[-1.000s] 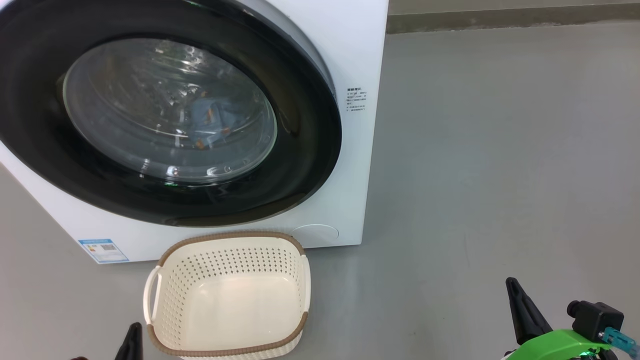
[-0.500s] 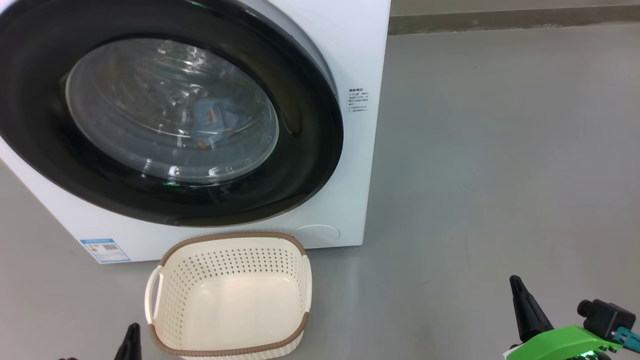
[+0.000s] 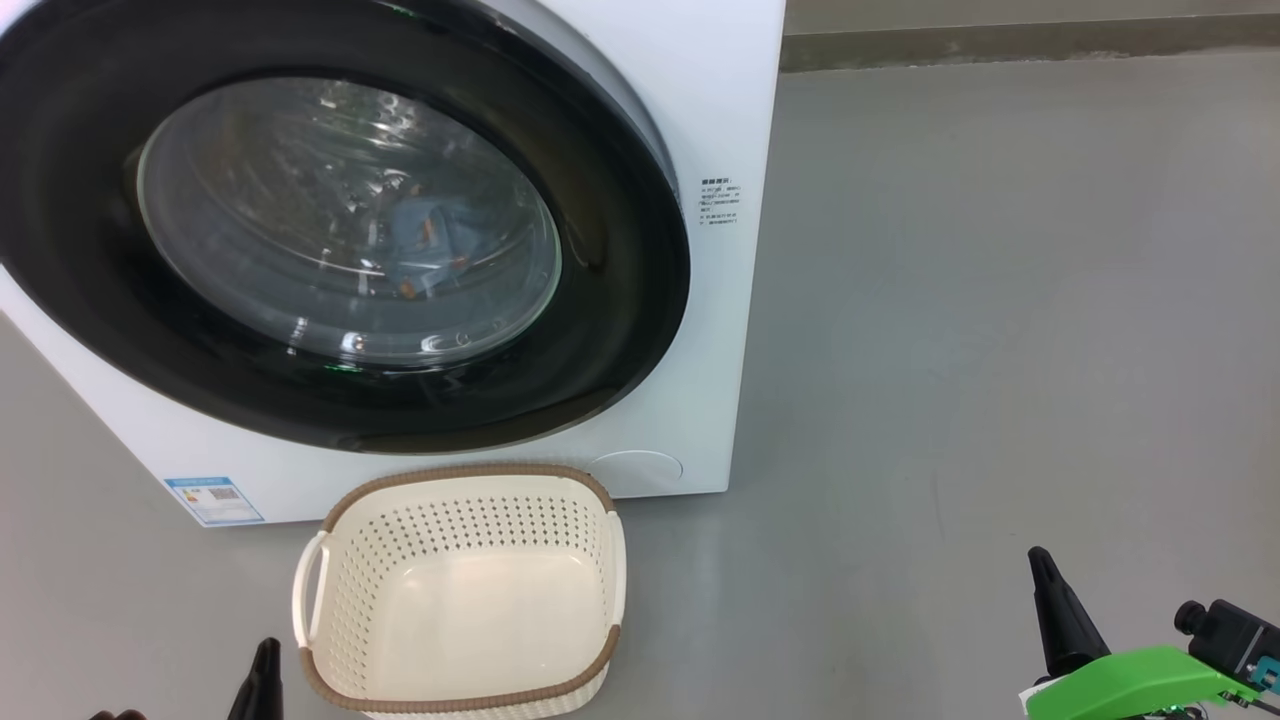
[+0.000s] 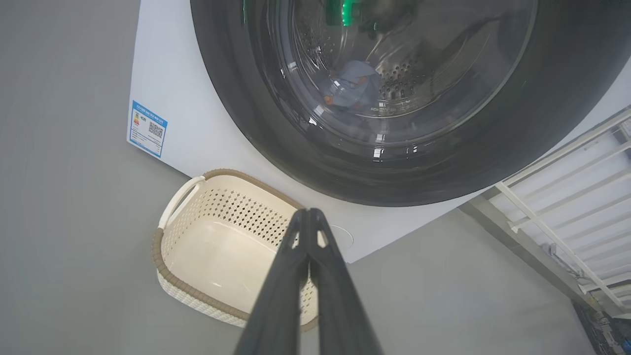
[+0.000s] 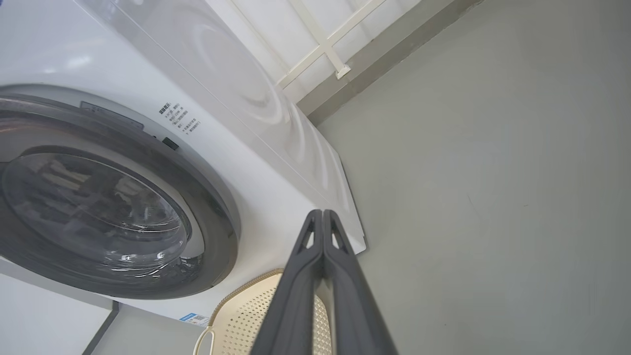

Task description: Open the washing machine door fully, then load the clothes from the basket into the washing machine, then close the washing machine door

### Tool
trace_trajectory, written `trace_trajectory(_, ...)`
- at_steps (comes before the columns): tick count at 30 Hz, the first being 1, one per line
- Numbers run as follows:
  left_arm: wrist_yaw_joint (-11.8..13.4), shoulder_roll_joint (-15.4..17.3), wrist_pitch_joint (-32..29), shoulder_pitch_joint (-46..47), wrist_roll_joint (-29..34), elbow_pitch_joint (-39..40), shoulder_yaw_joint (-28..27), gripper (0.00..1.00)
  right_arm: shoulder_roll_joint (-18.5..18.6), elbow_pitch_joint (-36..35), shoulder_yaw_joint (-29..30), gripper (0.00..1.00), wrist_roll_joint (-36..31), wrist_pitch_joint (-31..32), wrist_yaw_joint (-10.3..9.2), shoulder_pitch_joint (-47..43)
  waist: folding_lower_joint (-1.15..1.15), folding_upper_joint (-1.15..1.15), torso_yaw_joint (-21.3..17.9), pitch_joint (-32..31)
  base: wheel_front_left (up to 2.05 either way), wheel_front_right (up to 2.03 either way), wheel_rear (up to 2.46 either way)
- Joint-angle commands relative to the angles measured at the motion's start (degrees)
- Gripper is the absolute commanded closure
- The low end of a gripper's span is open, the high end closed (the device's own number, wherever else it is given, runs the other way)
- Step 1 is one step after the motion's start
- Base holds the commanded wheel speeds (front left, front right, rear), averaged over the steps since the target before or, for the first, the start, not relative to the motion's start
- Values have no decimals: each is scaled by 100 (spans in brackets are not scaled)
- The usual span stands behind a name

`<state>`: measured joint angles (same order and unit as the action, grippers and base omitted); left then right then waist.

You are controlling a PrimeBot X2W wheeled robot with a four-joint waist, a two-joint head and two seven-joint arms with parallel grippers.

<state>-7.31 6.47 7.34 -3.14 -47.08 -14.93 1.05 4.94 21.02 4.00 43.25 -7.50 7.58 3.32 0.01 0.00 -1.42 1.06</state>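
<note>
Your head view looks forward and down from close in front of the washing machine. The washing machine door looms large at upper left, and the basket sits on the floor beneath it. Your left wrist view sights along the left tool, low, near and rolled sideways, facing the door and basket. Your right wrist view sights along the right tool, also rolled, catching the machine's front and side panel. All three views share the door, the basket's rim and the floor.

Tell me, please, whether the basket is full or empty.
Empty: the basket shows a bare cream floor; the clothes lie behind the washing machine door.
</note>
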Motion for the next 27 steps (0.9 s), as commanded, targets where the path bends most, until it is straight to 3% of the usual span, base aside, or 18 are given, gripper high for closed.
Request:
trace_trajectory(1, -6, 64, -37, 288, -175, 106, -142, 100, 23, -179, -19, 100, 190, 57, -3, 162, -1, 0, 3, -2, 0, 0, 0)
trace_trajectory(27, -10, -65, -458, 490, -1539, 101, -332, 100, -49, -343, 68, 100, 1666, 480, -5, 201, -1, 0, 47, -29, 0, 0, 0)
